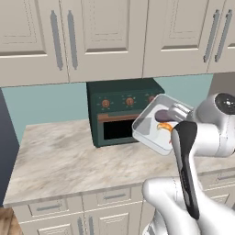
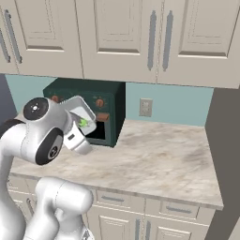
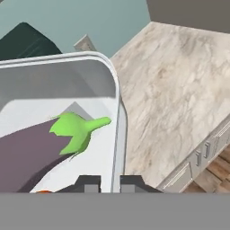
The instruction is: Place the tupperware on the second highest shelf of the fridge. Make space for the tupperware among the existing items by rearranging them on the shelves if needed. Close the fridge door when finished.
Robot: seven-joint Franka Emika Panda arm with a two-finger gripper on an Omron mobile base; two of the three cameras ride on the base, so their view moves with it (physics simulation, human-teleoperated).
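The tupperware [image 1: 148, 128], a shallow pale tray, hangs tilted in the air in front of the toaster oven, above the counter. In it lie a dark purple eggplant [image 1: 161, 114] and an orange shrimp [image 1: 165, 127]. My gripper [image 1: 177, 113] is shut on the tray's rim at its right side. In the hand view the two fingertips pinch the rim of the tupperware [image 3: 67, 76] between them, with the gripper [image 3: 110, 184] at the bottom and the eggplant [image 3: 27, 152] with its green stem inside. The tupperware [image 2: 85, 110] also shows beside my wrist. The fridge's shelves and door are out of view.
A dark green toaster oven [image 1: 120, 106] stands at the back of the marble counter [image 1: 59, 156], under beige upper cabinets [image 1: 105, 36]. A wall outlet [image 2: 146, 107] sits to its right. A tall grey panel [image 2: 226, 140] bounds the counter's right end. Drawers run below the counter edge.
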